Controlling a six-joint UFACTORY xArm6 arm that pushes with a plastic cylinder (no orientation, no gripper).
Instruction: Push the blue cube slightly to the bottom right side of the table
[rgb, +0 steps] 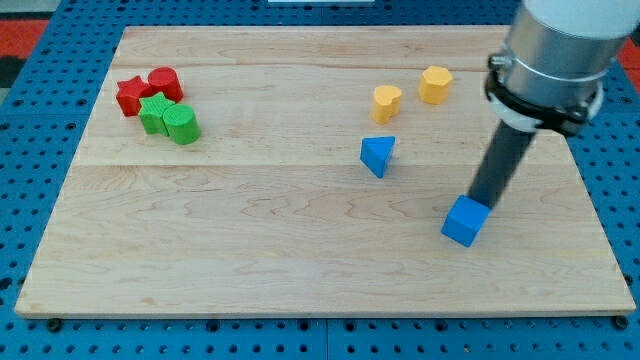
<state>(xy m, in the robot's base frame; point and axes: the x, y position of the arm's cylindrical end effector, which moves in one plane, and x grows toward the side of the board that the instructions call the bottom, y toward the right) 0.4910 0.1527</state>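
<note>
The blue cube (466, 221) sits on the wooden board (250, 240) at the view's lower right. My tip (481, 203) rests against the cube's upper right edge, touching it. The dark rod rises from there up to the grey arm at the view's top right. A blue triangular block (377, 155) lies up and to the left of the cube, apart from it.
Two yellow blocks (387, 101) (435, 84) sit near the board's top, right of centre. At the top left, a red star block (131, 96), a red cylinder (164, 82), a green star block (154, 113) and a green cylinder (181, 125) cluster together.
</note>
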